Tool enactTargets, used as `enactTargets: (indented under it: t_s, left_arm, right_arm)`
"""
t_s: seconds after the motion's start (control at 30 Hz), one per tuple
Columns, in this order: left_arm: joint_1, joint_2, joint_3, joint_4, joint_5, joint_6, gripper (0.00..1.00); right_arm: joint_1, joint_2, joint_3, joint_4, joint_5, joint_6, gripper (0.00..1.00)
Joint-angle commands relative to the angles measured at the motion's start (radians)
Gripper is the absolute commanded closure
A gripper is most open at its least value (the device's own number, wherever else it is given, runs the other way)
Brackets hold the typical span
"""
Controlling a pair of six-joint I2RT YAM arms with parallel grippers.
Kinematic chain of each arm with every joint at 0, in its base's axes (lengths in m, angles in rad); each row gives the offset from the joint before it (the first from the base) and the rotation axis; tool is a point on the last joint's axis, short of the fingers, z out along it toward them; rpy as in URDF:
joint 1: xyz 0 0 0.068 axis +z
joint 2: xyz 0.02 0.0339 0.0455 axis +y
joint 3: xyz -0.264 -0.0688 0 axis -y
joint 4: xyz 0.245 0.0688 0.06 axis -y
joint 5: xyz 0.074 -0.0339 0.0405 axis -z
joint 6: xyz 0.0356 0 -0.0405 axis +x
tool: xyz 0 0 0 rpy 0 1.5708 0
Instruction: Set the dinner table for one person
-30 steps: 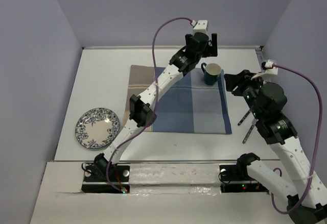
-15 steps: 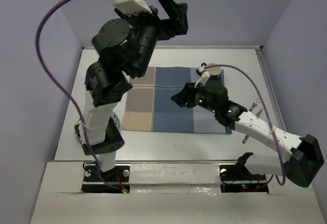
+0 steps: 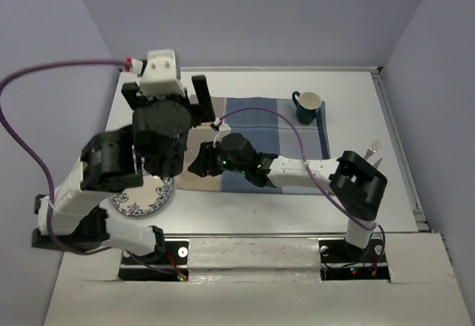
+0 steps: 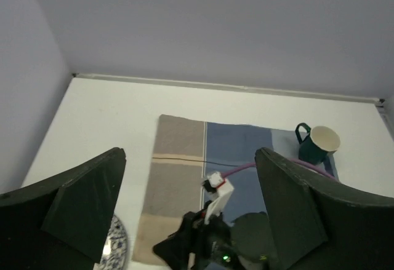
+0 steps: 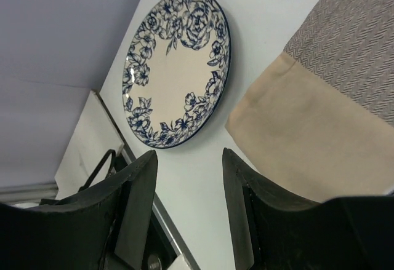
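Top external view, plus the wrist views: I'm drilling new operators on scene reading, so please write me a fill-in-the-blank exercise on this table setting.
1. The dark green mug stands on the ___.
2. The floral plate lies on the bare dinner table, on the robot's ___ side.
3. The left gripper and the right gripper are both ___, with nothing between their fingers.

Missing words: placemat; left; open.

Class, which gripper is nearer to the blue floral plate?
Right. The right gripper hangs low by the placemat, the plate just ahead of it; the left gripper hovers high above the table, the plate far below.
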Motion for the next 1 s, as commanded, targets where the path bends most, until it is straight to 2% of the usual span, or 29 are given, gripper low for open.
enactTargets:
  t_s: [0.0,0.03,0.07,0.13,0.3,0.47,0.73,0.83,0.87,0.97]
  left_arm:
    - [-0.015,-0.370,-0.731,0.667,-0.003,0.140,0.01]
    - [-0.015,-0.509,-0.897,0.812,0.026,0.167,0.01]
    - [-0.013,-0.551,-0.935,0.818,0.016,0.146,0.01]
    - [-0.013,-0.605,-0.963,0.731,0.000,0.057,0.01]
    - [-0.013,-0.700,-1.064,0.678,0.092,0.007,0.01]
    - [-0.013,-0.809,-1.222,0.712,0.086,0.027,0.01]
    - [-0.013,-0.918,-1.357,0.751,0.056,0.070,0.01]
    - [-0.013,-0.940,-1.406,0.813,0.066,0.096,0.01]
    - [-0.013,-0.946,-1.418,0.825,0.065,0.108,0.01]
    - [-0.013,-0.952,-1.417,0.821,0.066,0.122,0.01]
  right_arm:
    - [0.031,0.118,0.115,0.076,-0.033,0.053,0.48]
    - [0.031,0.163,0.144,0.076,-0.046,0.061,0.48]
    - [0.040,0.183,0.159,0.076,-0.059,0.059,0.48]
    - [0.040,0.241,0.191,0.069,-0.086,0.055,0.47]
    - [0.051,0.339,0.294,0.026,-0.111,0.059,0.47]
    - [0.051,0.454,0.415,-0.045,-0.116,0.059,0.48]
    - [0.051,0.615,0.615,-0.120,-0.137,0.091,0.52]
    - [0.051,0.640,0.659,-0.134,-0.149,0.098,0.62]
    - [0.051,0.651,0.675,-0.137,-0.160,0.107,0.70]
    - [0.051,0.677,0.713,-0.151,-0.188,0.119,0.75]
